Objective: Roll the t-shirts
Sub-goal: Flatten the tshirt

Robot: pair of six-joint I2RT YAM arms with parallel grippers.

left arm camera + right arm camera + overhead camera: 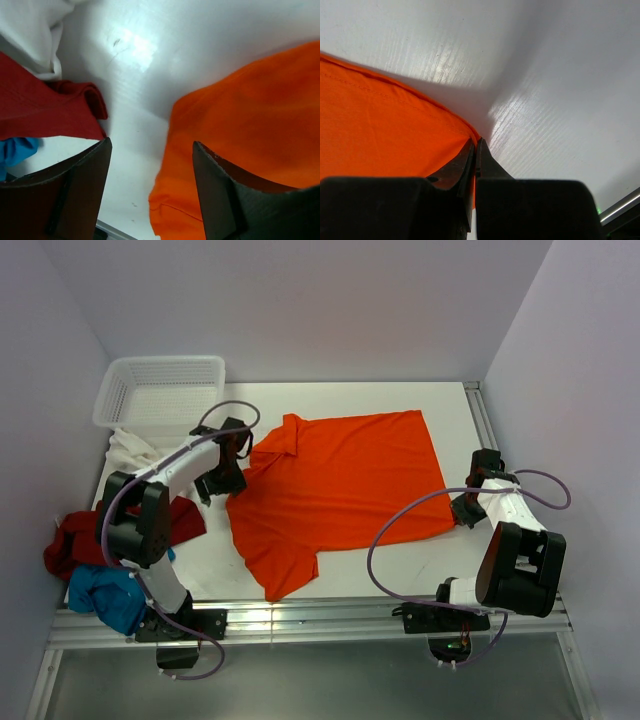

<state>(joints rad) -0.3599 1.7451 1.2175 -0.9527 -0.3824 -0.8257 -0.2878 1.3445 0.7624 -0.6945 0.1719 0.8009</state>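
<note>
The orange t-shirt (335, 485) lies spread flat mid-table, collar at the left. My left gripper (222, 480) is open just off the shirt's left sleeve edge; in the left wrist view the orange t-shirt (240, 125) lies under the right finger and bare table under the gap (151, 145). My right gripper (462, 508) is shut on the shirt's lower right hem corner; in the right wrist view the orange t-shirt (390, 130) is pinched at its edge between the fingertips (476, 145). A dark red t-shirt (75, 538), a turquoise t-shirt (110, 595) and a white t-shirt (130, 450) lie heaped at the left.
A white perforated basket (160, 390) stands at the back left. A metal rail (320, 620) runs along the near table edge and another along the right side (482, 420). The red shirt (45, 105) lies close to the left gripper.
</note>
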